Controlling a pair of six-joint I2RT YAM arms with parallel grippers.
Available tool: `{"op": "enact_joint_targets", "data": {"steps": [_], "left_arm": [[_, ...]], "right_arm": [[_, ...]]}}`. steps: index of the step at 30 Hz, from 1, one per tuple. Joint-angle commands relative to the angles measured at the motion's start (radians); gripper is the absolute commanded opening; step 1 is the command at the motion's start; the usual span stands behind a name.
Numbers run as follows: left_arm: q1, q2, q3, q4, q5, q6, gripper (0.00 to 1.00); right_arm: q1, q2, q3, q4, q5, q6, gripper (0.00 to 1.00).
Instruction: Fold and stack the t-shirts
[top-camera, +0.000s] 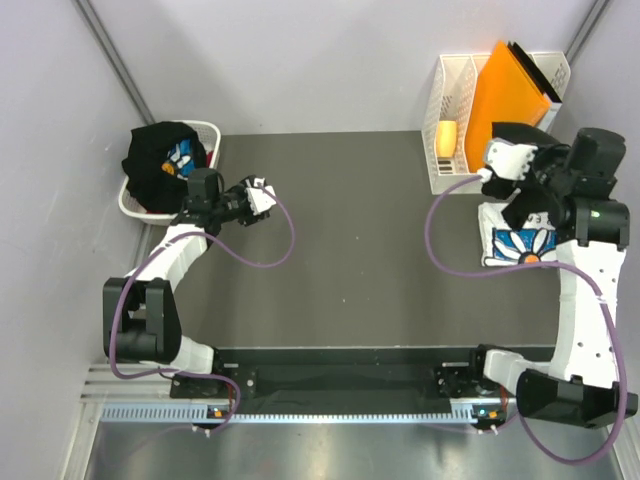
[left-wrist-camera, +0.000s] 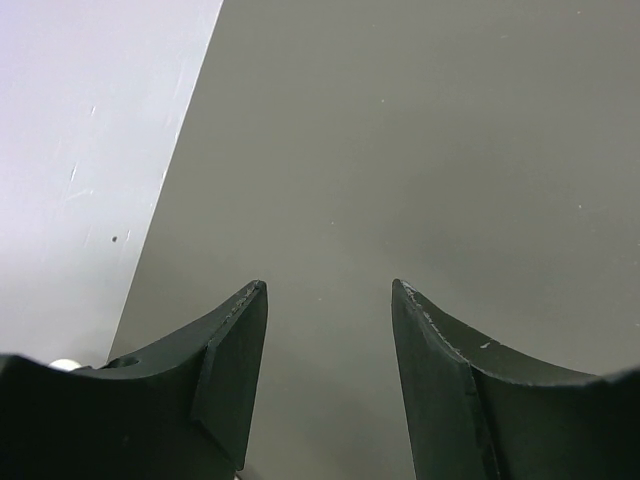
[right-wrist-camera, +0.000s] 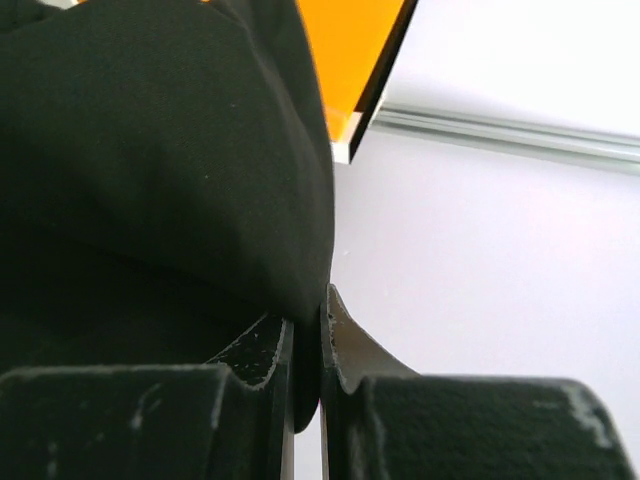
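**Right side largely covered and cropped**
The white daisy tee (top-camera: 515, 245) lies partly under the right arm (top-camera: 585, 290) and a black cloth (top-camera: 522, 215), whose small white marking is unreadable. In the right wrist view that cloth runs off the top and left edges, and the orange folder (right-wrist-camera: 350, 50) is cut off above.

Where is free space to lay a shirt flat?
The middle of the table, between the left gripper and the white daisy tee, is bare. Crowded at right: that tee, right gripper holding a black tee, file rack.
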Motion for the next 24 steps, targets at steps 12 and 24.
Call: {"op": "enact_joint_targets", "data": {"steps": [12,24], "left_arm": [[0.0,-0.042,0.059,-0.081,-0.009,0.04,0.58],[-0.025,-0.031,0.092,-0.125,-0.04,0.075,0.58]], "right_arm": [[-0.318,0.13,-0.027,-0.15,-0.206,-0.208,0.0],[-0.325,0.133,-0.213,0.364,-0.253,-0.257,0.0]]}}
